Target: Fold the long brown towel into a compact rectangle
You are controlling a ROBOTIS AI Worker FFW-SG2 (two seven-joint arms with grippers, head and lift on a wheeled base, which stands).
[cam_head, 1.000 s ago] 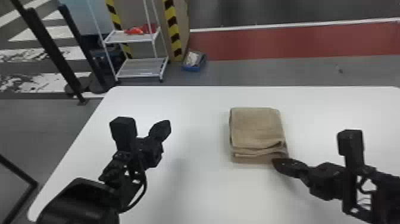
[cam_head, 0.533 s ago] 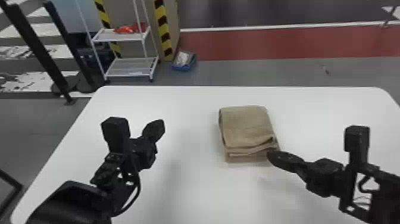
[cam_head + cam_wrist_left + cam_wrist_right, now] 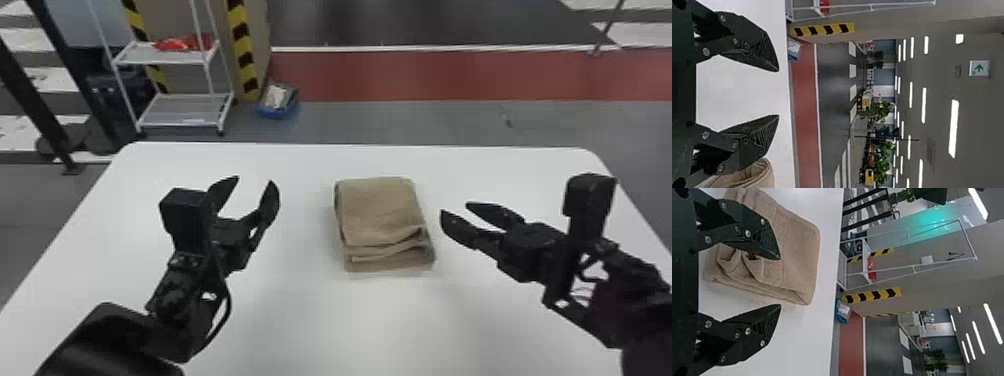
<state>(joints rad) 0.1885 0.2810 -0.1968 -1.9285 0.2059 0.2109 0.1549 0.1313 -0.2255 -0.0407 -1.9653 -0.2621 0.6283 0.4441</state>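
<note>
The brown towel (image 3: 380,215) lies on the white table as a compact, layered stack, its folded layers showing along the near edge. My left gripper (image 3: 246,192) is open to the left of the towel, with nothing between its fingers. To the towel's right, my right gripper (image 3: 454,209) stands open and apart from it. In the left wrist view the left gripper (image 3: 778,93) has wide-spread fingers, and a rolled-looking edge of the towel (image 3: 756,176) shows beyond one of them. In the right wrist view the right gripper (image 3: 780,282) is spread, with the towel (image 3: 799,246) partly behind one finger.
The white table (image 3: 300,320) extends around the towel, its far edge running behind it. On the floor beyond stand a white wire shelf (image 3: 175,107) with a red item (image 3: 182,43) and a blue bin (image 3: 278,102). Yellow-and-black striped posts rise beside the shelf.
The right gripper has moved right, away from the towel's near corner, and now shows open. The left gripper's fingers now show spread apart. The head view has shifted, with the towel lying as before.
</note>
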